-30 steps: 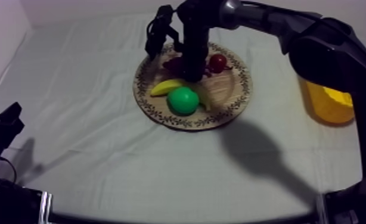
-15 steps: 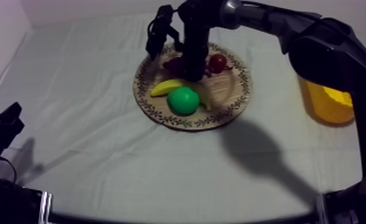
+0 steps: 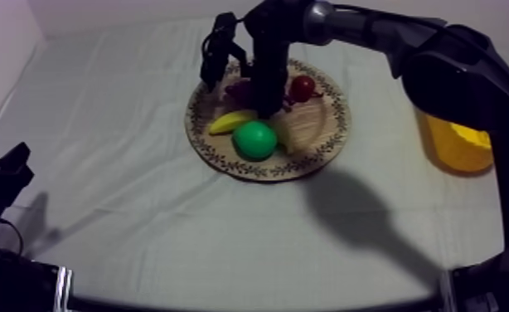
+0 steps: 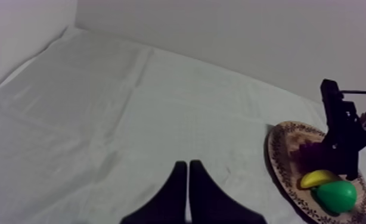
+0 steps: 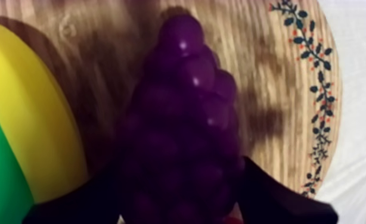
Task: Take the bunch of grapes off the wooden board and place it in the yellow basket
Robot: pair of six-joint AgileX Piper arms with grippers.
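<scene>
The purple bunch of grapes (image 5: 182,113) sits between my right gripper's (image 5: 179,184) two black fingers, which are still open and starting to close just above the wooden board (image 5: 269,71). From above, my right gripper (image 3: 266,104) stands upright over the board's (image 3: 317,126) back half, with the grapes (image 3: 239,87) showing to its left. The yellow basket (image 3: 457,145) is at the right of the table, partly behind my right arm. My left gripper (image 4: 187,179) is shut on nothing, low over the cloth at the left (image 3: 7,170).
On the board also lie a banana (image 3: 230,122), a green pear (image 3: 254,139) and a small red fruit (image 3: 302,86). The banana (image 5: 36,119) lies right beside the grapes. Bare cloth stretches between the board and the basket.
My right arm has sunk a little over the board, and slightly more of the grapes shows at its left. My left arm has not moved.
</scene>
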